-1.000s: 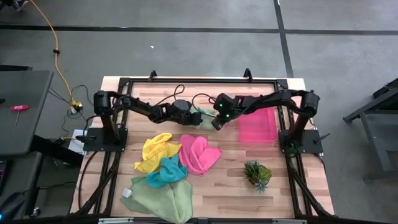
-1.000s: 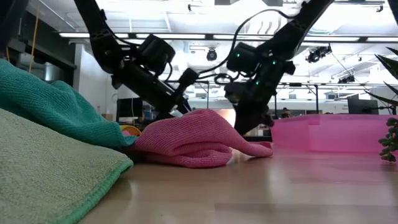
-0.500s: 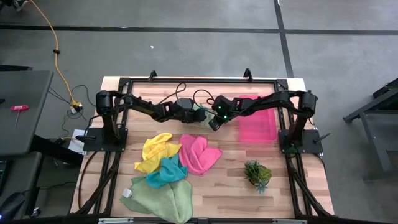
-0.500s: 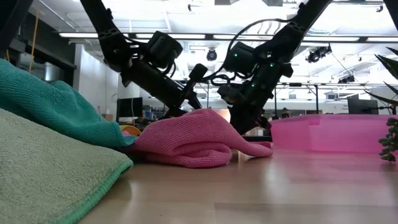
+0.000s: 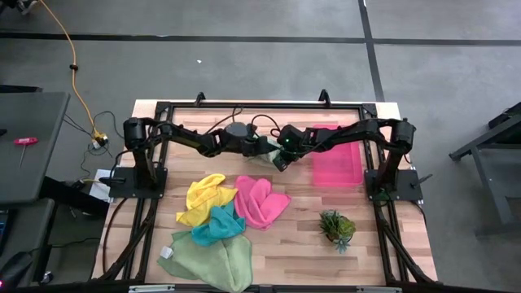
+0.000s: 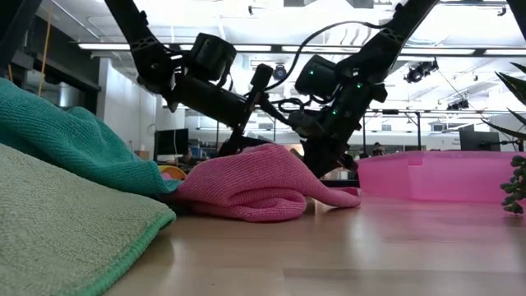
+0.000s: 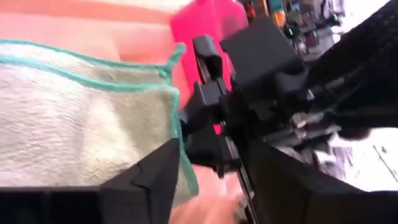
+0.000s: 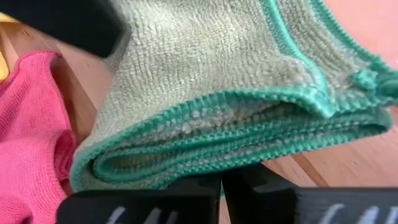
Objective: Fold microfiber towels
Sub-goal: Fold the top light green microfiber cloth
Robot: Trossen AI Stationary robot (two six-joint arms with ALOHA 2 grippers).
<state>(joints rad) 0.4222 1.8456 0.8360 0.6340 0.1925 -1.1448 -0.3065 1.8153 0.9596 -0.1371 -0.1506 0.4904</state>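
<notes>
Your overhead view: pale green towel (image 5: 262, 150) at the counter (image 5: 383, 252) rear, mostly hidden beneath both claws, both wrist views show its doubled green-edged fold, right claw (image 8: 221, 186) pinching that fold, left claw (image 7: 208, 171) spread over the towel's edge.

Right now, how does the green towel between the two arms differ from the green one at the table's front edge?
The rear green towel is folded into neat layers; the front green towel lies loose and rumpled. The rear one sits between the left gripper and right gripper; the front one lies apart from both. Both are pale green with darker edging.
</notes>
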